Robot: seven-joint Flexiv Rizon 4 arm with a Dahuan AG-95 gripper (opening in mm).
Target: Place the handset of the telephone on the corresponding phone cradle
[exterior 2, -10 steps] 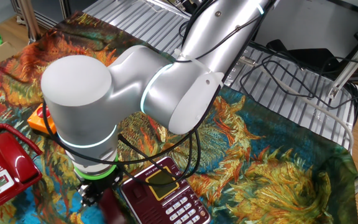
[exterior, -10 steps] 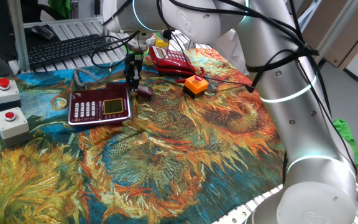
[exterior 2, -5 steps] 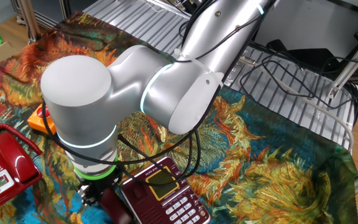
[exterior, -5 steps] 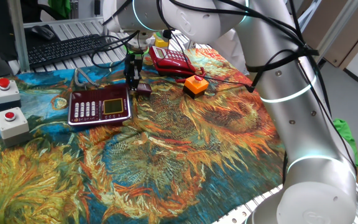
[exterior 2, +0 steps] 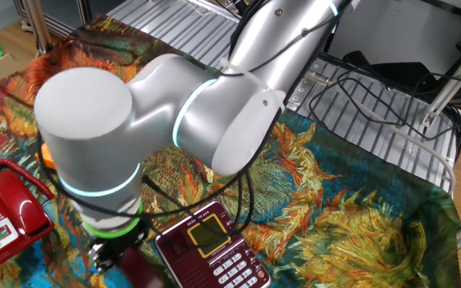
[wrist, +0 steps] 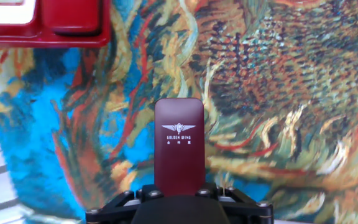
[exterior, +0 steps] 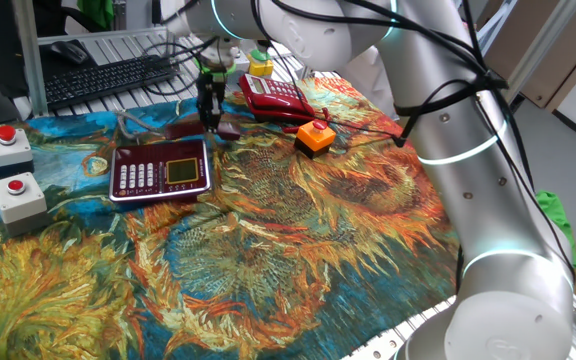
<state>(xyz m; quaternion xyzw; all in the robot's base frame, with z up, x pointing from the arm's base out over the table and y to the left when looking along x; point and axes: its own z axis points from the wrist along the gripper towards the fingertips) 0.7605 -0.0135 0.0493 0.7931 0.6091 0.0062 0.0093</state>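
My gripper clamped on the handset, handset off the cloth, cradle just beside it, red phone beyond

End effector grips handset above the cloth.
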